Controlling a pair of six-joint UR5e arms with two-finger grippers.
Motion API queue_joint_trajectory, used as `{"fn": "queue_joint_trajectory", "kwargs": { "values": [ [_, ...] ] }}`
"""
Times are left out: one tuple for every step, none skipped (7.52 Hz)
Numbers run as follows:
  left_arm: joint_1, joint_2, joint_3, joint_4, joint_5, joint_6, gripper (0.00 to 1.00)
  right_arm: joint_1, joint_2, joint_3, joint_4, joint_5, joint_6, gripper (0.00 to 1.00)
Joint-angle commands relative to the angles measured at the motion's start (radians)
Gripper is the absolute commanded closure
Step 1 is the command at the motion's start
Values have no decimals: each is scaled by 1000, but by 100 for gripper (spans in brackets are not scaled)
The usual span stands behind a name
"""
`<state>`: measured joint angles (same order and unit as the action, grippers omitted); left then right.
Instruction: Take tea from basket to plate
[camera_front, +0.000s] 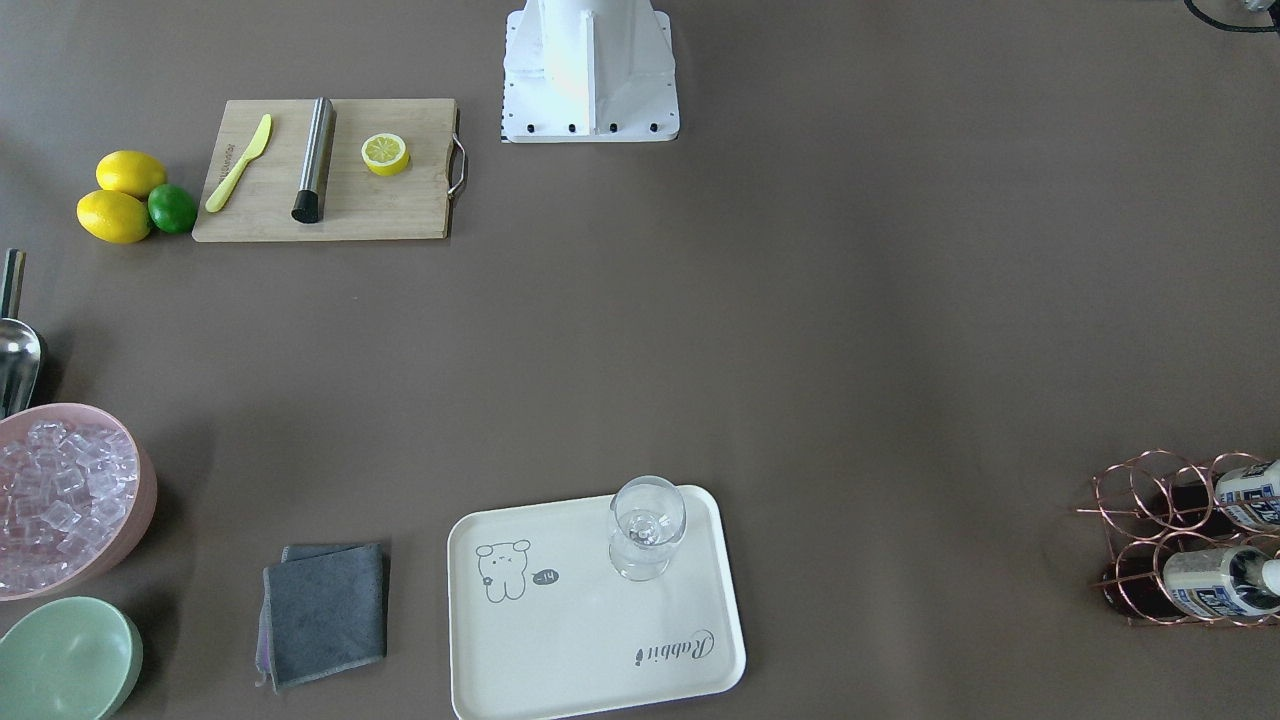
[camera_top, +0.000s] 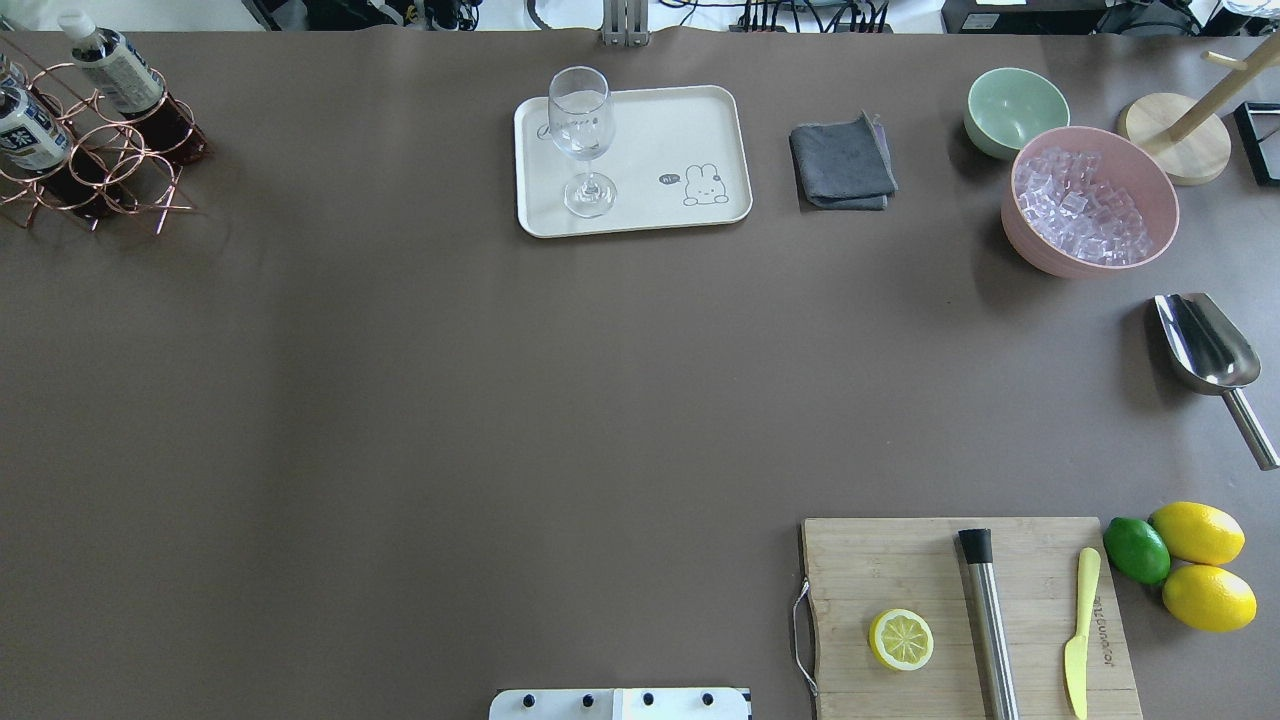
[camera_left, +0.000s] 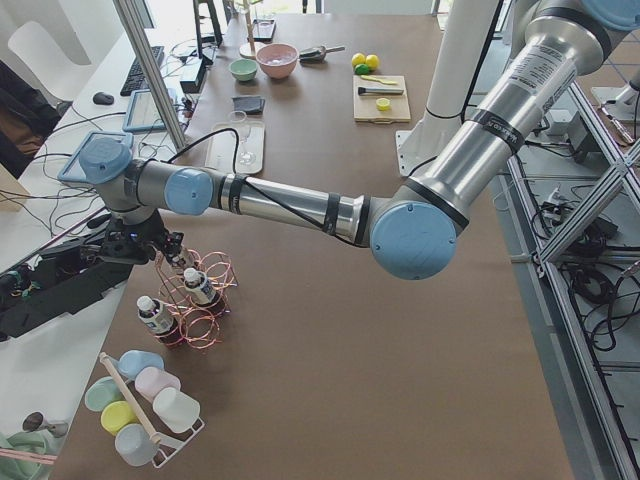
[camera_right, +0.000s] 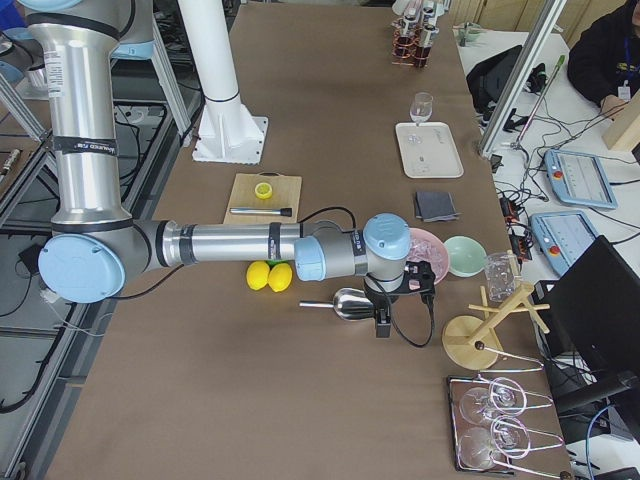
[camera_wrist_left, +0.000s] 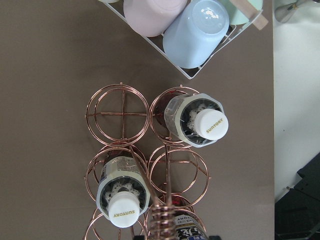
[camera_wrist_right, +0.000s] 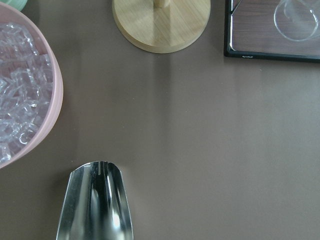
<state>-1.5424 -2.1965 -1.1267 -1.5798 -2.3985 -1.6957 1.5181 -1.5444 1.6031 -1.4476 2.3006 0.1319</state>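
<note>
Tea bottles (camera_wrist_left: 196, 121) in basket (camera_wrist_left: 122, 114) — glass (camera_top: 580, 125) on plate (camera_top: 665, 125)

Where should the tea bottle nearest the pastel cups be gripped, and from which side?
Grip that tea bottle at the neck, just under its white cap, coming down from above. It stands cap-up in the basket, whose copper rings encircle its body, so a side approach looks blocked. It seems to lean slightly, so tilt the approach to match.

Robot lab, not a kitchen. Arm pedestal (camera_front: 590, 75) bolted to the worktop (camera_front: 800, 350). Aluminium frame post (camera_right: 518, 80), teach pendant (camera_right: 572, 178) and seated operator (camera_right: 612, 50) beyond the right tool (camera_right: 384, 318). Keyboard (camera_left: 136, 75) past the left tool (camera_left: 172, 250).
</note>
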Motion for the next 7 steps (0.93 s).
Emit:
{"fn": "queue_joint_trajectory", "kwargs": {
  "values": [
    [-2, -2, -10, -2, -5, -35, 82, -44, -8, 6, 39, -15, -9, 0],
    [-2, 0, -10, 0, -5, -36, 91, -77, -11, -6, 67, -17, -8, 0],
    [-5, -2, -25, 4, -7, -44, 100, -90, -19, -8, 79, -10, -9, 0],
    [-10, 1, -83, 29, -17, -57, 100, -90, -67, 47, 102, -18, -2, 0],
    [-13, 32, -167, 96, -72, -61, 100, -88, -91, 69, 105, -23, -9, 0],
    [-13, 79, -277, 130, -102, -64, 100, -88, -117, 89, 107, -20, -11, 0],
    [-10, 99, -374, 189, -103, -118, 100, -88, -118, 89, 107, -17, -11, 0]
  ]
}}
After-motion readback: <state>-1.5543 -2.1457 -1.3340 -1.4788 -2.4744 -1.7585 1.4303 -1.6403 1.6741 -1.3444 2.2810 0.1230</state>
